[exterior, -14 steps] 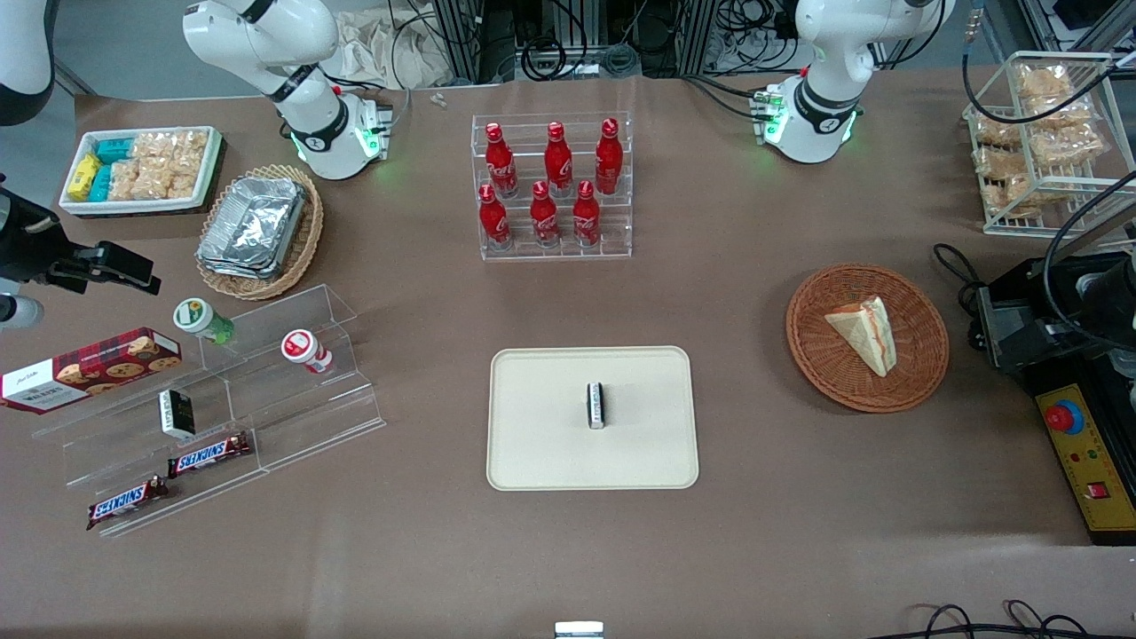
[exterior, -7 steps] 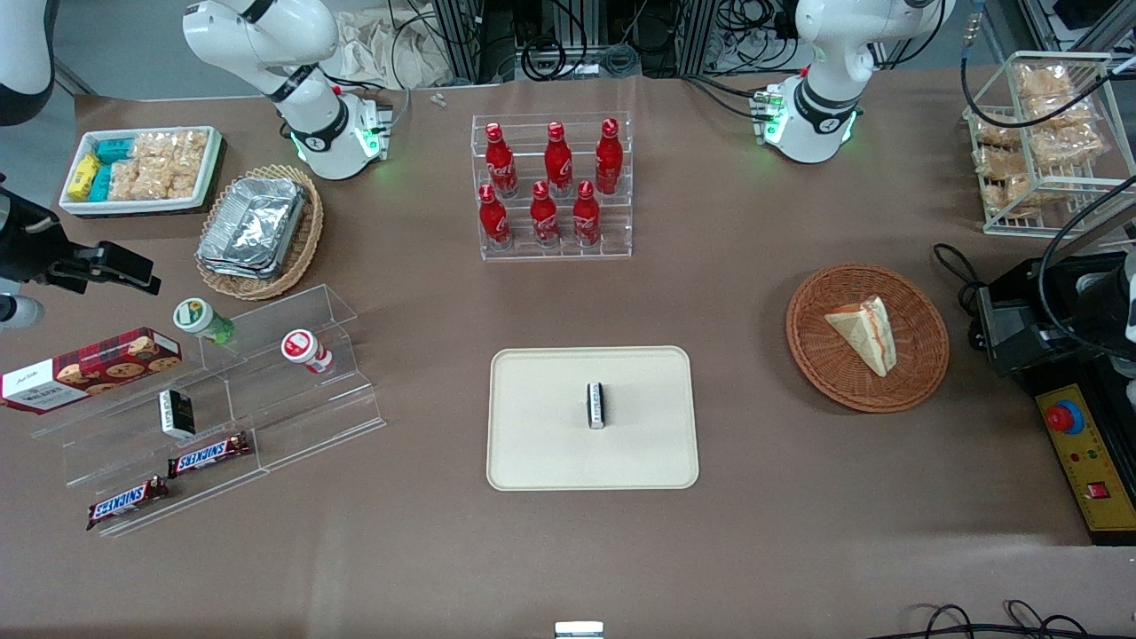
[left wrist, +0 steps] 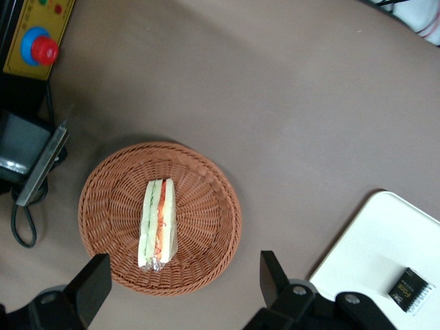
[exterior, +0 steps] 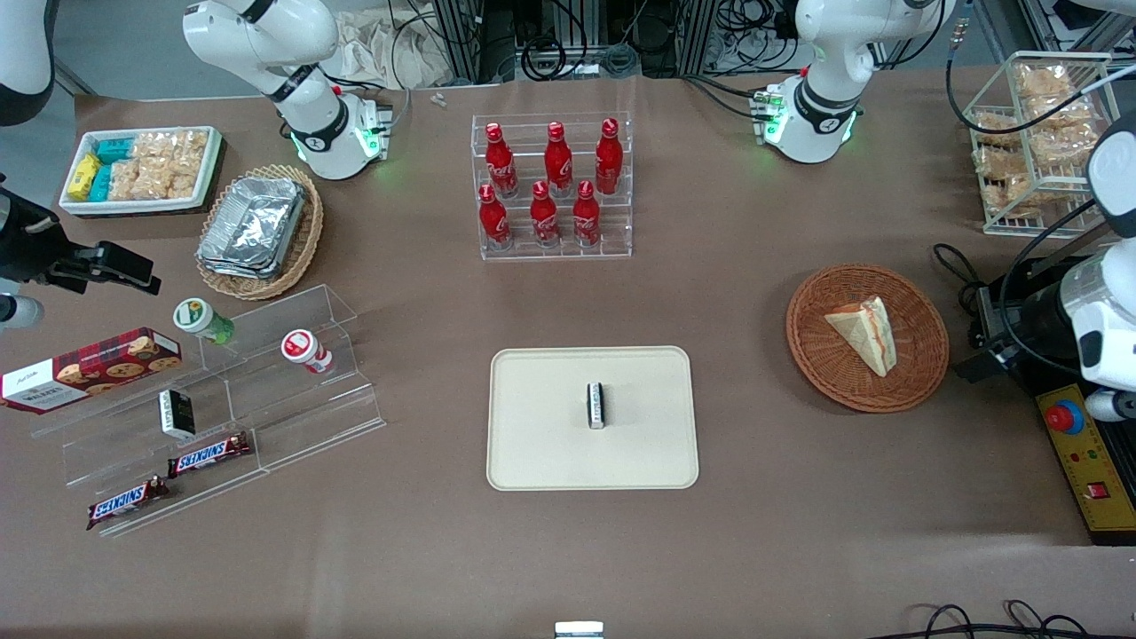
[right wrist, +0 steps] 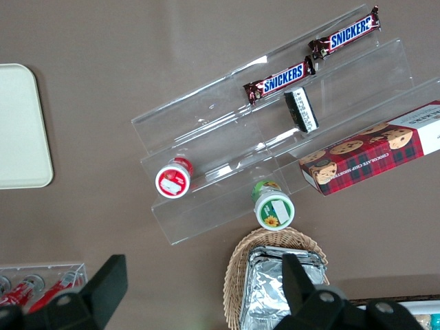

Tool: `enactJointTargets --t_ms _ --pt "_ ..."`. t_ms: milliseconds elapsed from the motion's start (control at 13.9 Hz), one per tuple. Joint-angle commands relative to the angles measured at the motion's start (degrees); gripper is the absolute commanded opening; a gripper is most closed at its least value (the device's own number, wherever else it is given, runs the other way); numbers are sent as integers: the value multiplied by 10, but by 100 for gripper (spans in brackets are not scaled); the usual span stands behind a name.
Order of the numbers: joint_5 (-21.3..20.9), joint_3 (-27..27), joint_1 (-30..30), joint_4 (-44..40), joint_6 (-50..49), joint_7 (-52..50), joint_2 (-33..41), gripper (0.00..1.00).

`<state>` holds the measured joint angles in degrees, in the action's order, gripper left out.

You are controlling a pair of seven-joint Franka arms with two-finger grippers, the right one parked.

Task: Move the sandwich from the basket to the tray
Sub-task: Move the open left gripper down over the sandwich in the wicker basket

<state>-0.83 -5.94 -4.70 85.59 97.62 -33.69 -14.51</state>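
Note:
The sandwich [exterior: 865, 333] [left wrist: 157, 223], a white bread wedge with red and green filling, lies in the round reddish-brown basket [exterior: 816, 355] [left wrist: 206, 199]. The cream tray [exterior: 532, 444] [left wrist: 371, 247] lies flat near the table's middle, apart from the basket, with a small black packet [exterior: 596, 406] [left wrist: 411, 290] on it. My left gripper [left wrist: 184, 275] hangs open well above the table beside the basket, with nothing between its fingers [left wrist: 96, 278]. The sandwich and basket show past the fingertips. In the front view the left arm's white links [exterior: 1105, 337] and black gripper show at the working arm's end.
A black control box with a red stop button [exterior: 1065, 417] [left wrist: 36, 49] and cables sit beside the basket. A wire rack of snack bags [exterior: 1038, 133] stands farther back. A rack of red bottles [exterior: 555, 186] stands farther from the front camera than the tray.
The left arm has come into the front view at the working arm's end of the table, near the basket. The sandwich, basket and tray have not moved.

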Motion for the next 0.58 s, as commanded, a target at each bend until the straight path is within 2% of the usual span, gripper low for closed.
enactJointTargets --t_ms 0,72,288,505 --pt "4 4 -9 69 24 -27 29 94" --pt "4 3 -21 103 47 -27 44 94" --pt "-3 3 -23 276 196 -25 122 95" --pt "-2 2 -22 368 261 -37 156 95"
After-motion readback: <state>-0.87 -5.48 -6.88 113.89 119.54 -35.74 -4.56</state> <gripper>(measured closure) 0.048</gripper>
